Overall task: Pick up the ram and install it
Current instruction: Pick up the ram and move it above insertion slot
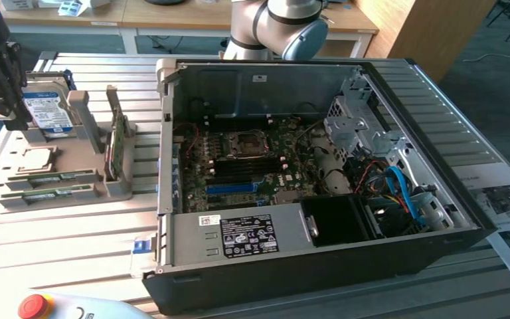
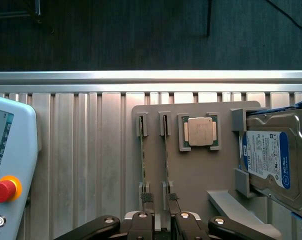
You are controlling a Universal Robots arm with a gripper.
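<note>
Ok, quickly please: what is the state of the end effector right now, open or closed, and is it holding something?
End effector: open, holding nothing; both ram sticks sit in the grey tray.

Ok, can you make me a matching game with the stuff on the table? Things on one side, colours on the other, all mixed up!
Things:
1. ram sticks
2. hard drive label
3. round button
4. processor chip

Colours:
A. red
B. silver
C. green
D. blue and white

Right pairs: 1-C, 2-D, 3-A, 4-B.
</note>
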